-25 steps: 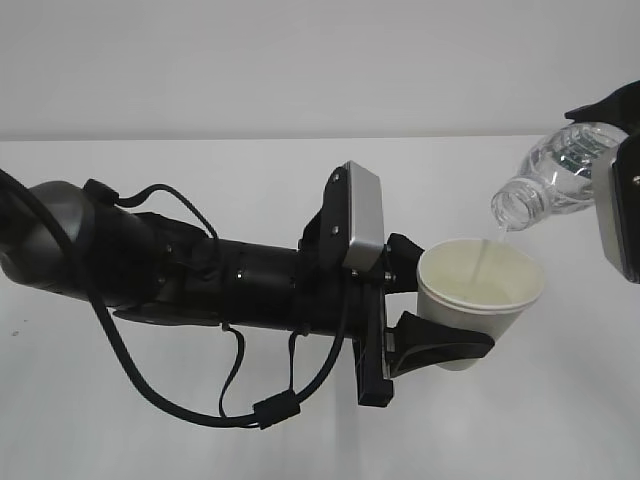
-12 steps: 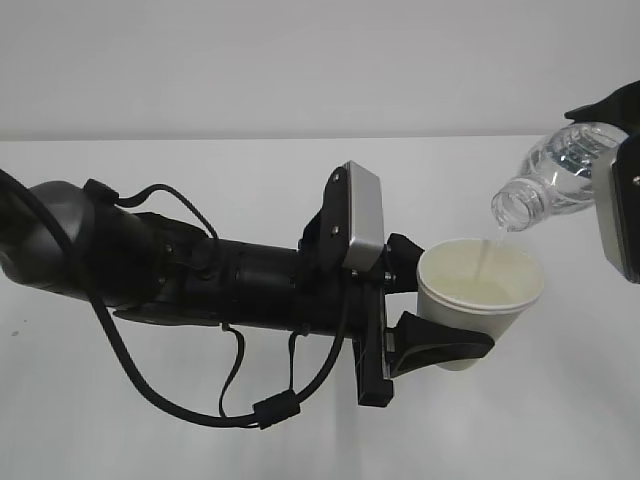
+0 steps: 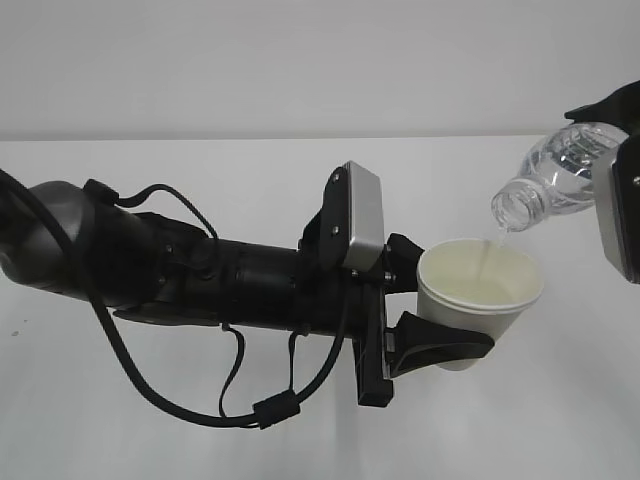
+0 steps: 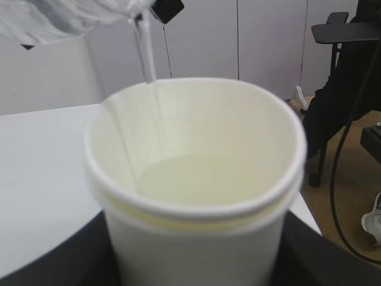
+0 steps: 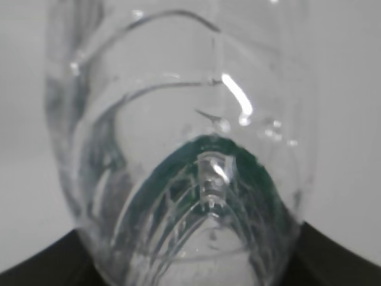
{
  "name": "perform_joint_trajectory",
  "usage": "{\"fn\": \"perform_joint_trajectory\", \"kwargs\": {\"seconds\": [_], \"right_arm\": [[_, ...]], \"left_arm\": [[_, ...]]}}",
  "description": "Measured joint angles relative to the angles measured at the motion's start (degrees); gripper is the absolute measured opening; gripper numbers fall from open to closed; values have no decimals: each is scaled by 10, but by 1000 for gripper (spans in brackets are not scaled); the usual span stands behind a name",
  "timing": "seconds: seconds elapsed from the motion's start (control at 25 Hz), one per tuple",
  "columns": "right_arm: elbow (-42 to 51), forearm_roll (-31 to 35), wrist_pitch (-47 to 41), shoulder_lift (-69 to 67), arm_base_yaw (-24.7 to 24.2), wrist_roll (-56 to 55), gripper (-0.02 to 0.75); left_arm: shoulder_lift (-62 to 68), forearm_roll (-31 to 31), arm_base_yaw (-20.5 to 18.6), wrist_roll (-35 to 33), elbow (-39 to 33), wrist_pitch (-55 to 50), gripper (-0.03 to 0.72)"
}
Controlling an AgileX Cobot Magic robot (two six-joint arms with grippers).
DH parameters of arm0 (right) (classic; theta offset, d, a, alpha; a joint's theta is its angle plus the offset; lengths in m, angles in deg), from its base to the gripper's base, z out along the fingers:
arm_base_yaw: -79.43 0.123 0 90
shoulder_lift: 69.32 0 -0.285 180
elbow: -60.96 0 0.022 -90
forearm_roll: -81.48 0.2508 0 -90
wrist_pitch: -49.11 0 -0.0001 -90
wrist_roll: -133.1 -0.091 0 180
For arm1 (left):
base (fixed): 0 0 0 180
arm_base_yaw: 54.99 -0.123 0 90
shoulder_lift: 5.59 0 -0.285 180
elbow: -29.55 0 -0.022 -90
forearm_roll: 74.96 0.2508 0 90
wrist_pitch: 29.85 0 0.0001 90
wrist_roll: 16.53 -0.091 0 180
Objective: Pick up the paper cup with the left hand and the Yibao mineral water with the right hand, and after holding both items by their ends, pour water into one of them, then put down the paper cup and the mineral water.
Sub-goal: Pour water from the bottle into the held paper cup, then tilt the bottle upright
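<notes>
A: Where do we stand in the task, as shown here?

B: We judge the pickup finished and the pour in progress. We see the small white tapered paper cup [image 3: 481,297] held clear of the white table [image 3: 560,420] by the left hand [image 3: 437,308], a black gripper on a thick black arm with cables. The small clear ribbed plastic bottle of Yibao mineral water [image 3: 553,179] is tipped neck-down in the right hand [image 3: 612,150], a black gripper with a light grey module. A thin stream of water [image 3: 486,254] runs from the bottle mouth into the cup, and the left wrist view shows a shallow pool [image 4: 202,179] at the bottom. Still to do, in our reading: end the pour, right the bottle, and set both items down.

A: How do the claws stand, and where does each thing sit against them?

B: We see the left claw pinching the cup's lower wall, one black finger [image 3: 445,348] below and in front, the other [image 3: 403,262] behind; the cup's rim points up and away from the wrist. The right claw is mostly cut off at the frame edge; we take it as clamped about the bottle's base end, since the right wrist view is filled by the bottle body [image 5: 178,149] with its dark green label band [image 5: 199,152] showing through. The bottle's neck projects down and leftward from that claw, just above the cup's far rim, not touching it.
</notes>
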Motion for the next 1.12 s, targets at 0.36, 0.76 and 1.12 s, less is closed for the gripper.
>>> {"fn": "perform_joint_trajectory", "kwargs": {"seconds": [0.36,0.76,1.12], "right_arm": [[0,0,0,0,0,4,434],[0,0,0,0,0,8,434],[-1,0,0,0,0,10,434]], "left_arm": [[0,0,0,0,0,0,418],[0,0,0,0,0,-1,418],[0,0,0,0,0,-2,418]]}}
